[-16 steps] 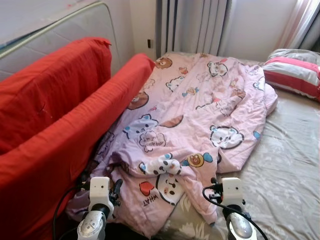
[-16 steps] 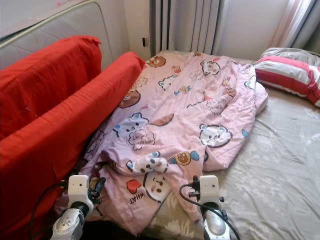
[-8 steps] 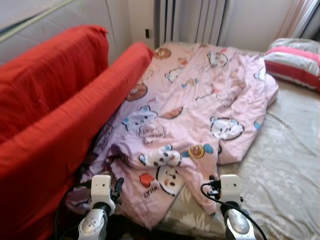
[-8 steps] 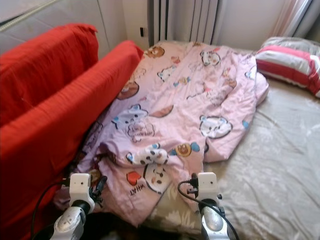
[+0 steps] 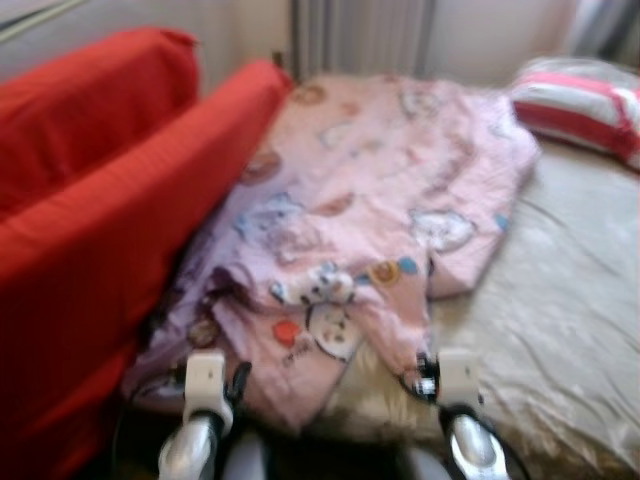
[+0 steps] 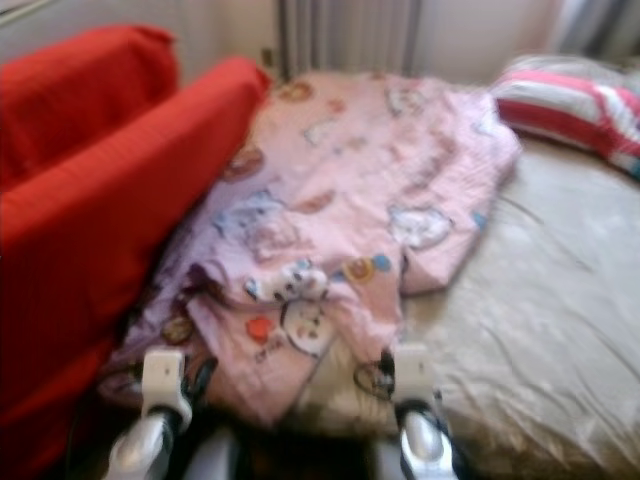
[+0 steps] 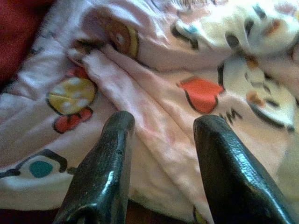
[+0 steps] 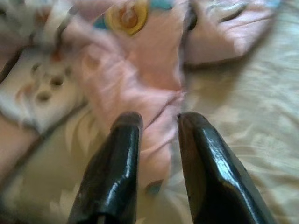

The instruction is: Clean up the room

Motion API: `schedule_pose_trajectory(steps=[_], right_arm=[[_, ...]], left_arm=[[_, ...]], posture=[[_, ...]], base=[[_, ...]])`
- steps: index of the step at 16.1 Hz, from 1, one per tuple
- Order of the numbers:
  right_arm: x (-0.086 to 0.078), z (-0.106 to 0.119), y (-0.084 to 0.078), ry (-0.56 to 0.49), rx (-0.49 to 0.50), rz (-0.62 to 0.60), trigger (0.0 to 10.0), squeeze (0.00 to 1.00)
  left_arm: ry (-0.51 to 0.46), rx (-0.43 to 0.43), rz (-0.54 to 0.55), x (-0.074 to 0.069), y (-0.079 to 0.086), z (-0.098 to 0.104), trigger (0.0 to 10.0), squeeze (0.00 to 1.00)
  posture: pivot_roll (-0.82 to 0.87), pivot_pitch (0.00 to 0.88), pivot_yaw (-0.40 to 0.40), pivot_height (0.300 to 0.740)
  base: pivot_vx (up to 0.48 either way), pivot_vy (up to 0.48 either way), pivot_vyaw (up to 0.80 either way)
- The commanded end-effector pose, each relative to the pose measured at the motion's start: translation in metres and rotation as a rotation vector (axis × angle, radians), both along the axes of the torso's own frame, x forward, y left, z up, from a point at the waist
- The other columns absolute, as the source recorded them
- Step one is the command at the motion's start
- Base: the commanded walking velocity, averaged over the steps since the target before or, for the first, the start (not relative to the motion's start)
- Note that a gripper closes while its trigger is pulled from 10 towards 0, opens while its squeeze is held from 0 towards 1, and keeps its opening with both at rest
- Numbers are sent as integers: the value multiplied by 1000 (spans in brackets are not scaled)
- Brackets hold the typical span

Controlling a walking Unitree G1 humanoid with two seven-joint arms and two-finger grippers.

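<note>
A crumpled pink quilt [image 5: 380, 190] printed with cartoon bears lies across the bed, its near corner hanging over the front edge. My left gripper [image 7: 163, 123] hovers open just above the quilt's folds near a red heart print, nothing between its fingers [image 7: 100, 172]. My right gripper [image 8: 159, 120] is open with a narrow gap, poised over the quilt's edge [image 8: 140, 84] where it meets the beige sheet [image 8: 243, 140]. In the blurred eye views both wrists [image 5: 205, 385] [image 5: 455, 385] sit low at the bed's near edge.
A red covered sofa [image 5: 90, 200] presses against the bed on the left. A red, white and grey striped pillow [image 5: 580, 105] lies at the far right. Beige sheet [image 5: 560, 300] lies bare on the right. Curtains [image 5: 360, 35] hang behind.
The whole picture has shifted and blurred, so the camera is moving. Both arms have moved lower at the near edge of the bed.
</note>
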State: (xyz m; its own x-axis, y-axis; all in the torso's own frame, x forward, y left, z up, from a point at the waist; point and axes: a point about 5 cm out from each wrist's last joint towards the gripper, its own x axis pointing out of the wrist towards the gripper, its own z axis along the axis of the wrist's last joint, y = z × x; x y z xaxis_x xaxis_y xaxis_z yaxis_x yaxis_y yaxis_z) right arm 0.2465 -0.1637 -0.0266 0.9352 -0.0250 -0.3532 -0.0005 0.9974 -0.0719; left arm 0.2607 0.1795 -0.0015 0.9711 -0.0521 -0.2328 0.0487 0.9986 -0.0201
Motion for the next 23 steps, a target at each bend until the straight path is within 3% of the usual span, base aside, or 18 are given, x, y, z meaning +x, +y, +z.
schedule_pose_trajectory(steps=[1,18,23], right_arm=[[5,2,0,11,9,-9,10000,0],[7,1,-2,36,6,-18,10000,0],[12,3,-4,50,0,-31,10000,0]], left_arm=[[44,-10,9,-9,3,-8,10000,0],[50,-9,3,-9,2,-8,10000,0],[61,-2,-1,-8,1,-9,10000,0]], posture=[[45,139,-2,633],[48,136,-2,633],[68,155,-2,633]], base=[[0,0,0],[0,0,0],[397,0,0]])
